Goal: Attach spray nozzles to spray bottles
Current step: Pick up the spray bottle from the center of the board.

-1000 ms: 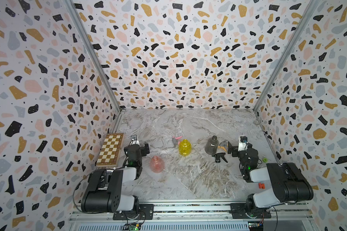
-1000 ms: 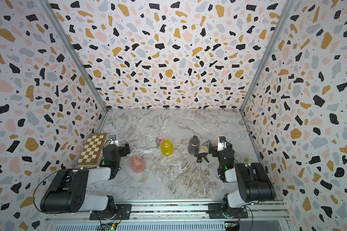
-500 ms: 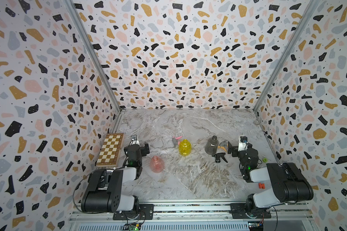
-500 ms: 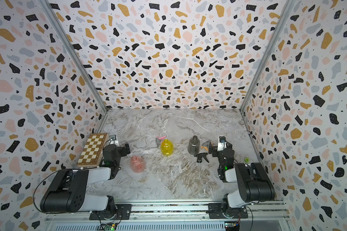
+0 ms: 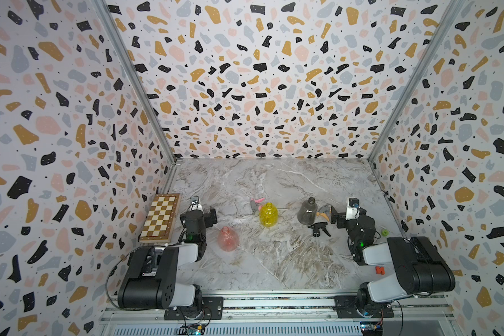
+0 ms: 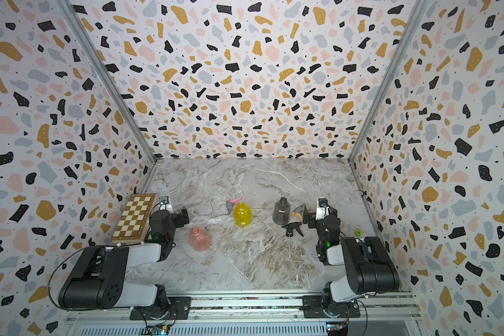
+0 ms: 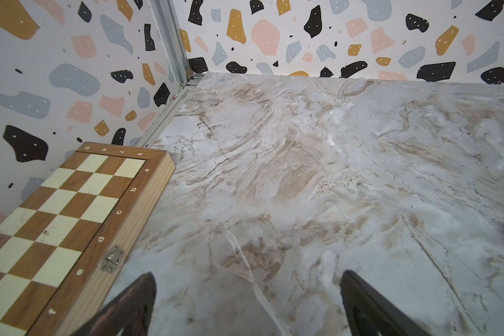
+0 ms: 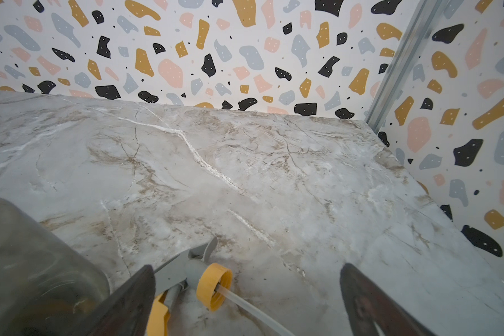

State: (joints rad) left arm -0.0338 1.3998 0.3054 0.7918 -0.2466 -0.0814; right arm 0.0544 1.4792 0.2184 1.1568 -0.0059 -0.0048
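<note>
Both sets of jaws are spread wide apart and neither has anything in it. The left gripper (image 7: 246, 283) sits low over the bare marble-look tabletop (image 5: 274, 267). The folded wooden chessboard box (image 5: 160, 216) is just beside one finger (image 7: 137, 296), on the wall side.

The right gripper (image 8: 247, 270) is right at the grey sprayer head with the orange trigger (image 8: 192, 269), which lies on its side. In the wrist view its orange collar and clear dip tube show in the gap between the fingers, and the body is half hidden behind one finger (image 8: 134, 296). Can't tell if that finger actually touches it.

Just beside that nozzle stands the smoky grey translucent bottle (image 5: 307, 211), upright with its neck open. The all-black sprayer head (image 5: 319, 229) lies on the table in front of it, near the right gripper. Mid-table is the bright yellow round-bellied bottle (image 5: 268, 214), also upright. The grey sprayer head with the pink trigger (image 5: 256, 202) lies right behind it. The pale pink bottle (image 5: 228, 240) stands just beside the left arm, toward the centre.

A small green thing (image 5: 385, 232) and a little orange-red block (image 5: 379, 270) lie by the right-hand wall. The far half of the table is open marble up to the speckled walls (image 5: 259, 87). The front edge is a metal rail (image 5: 274, 302).
</note>
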